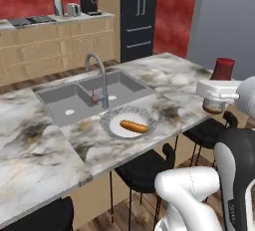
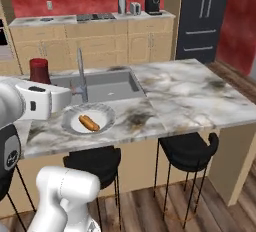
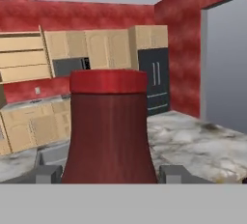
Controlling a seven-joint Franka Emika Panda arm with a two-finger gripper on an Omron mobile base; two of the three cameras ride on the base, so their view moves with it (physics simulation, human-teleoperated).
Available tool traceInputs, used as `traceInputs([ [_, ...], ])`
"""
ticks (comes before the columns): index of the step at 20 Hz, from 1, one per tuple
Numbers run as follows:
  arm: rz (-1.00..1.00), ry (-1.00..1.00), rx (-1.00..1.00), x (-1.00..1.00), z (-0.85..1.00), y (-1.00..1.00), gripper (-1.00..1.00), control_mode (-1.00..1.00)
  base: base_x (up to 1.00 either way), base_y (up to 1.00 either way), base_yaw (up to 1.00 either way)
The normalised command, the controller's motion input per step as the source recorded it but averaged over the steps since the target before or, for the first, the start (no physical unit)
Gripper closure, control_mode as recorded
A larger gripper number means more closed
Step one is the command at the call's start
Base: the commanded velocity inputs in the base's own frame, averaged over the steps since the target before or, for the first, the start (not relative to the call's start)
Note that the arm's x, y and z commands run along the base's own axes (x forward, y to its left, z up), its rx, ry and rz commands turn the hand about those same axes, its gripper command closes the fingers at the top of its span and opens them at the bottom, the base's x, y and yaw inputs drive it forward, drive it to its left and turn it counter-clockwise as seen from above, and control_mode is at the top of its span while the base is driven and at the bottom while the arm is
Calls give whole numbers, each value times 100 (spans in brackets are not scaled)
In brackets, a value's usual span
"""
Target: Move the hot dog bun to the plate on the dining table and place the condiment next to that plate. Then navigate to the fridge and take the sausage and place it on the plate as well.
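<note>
One dining table (image 1: 45, 150) with a veined marble top ran across both base views, and one black fridge (image 1: 138, 16) stood against the far wall beside the red panels. Three black stools (image 2: 187, 151) were tucked under the table's near edge in the right base view. One grey sink (image 1: 74, 100) was set into the tabletop, with one arched steel tap (image 1: 99, 78) rising at its near rim.

One plate (image 1: 112, 118) with a white centre and a greyish rim lay on the table just in front of the sink. One hot dog bun (image 1: 134, 126) rested on it, a little off centre.

One condiment (image 3: 108, 126), a dark-red bottle with a brighter red cap, stood upright between the fingers of the claw (image 3: 108, 175), held in the air above the table's near edge. The two fingertips (image 3: 47, 174) sat partly open, one on each side of the bottle's middle and against it, so the claw had hold of the bottle. In the left base view the bottle was to the right of the plate and well apart from it; in the right base view it hung to the plate's left.
</note>
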Motion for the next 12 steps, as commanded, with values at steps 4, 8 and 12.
traceInputs([
  [4,0,0,0,0,0,0,100,100,96,-41,55],
  [8,0,0,0,0,0,0,100,100,72,-56,51],
  [12,0,0,0,0,0,0,100,100,68,-62,48],
])
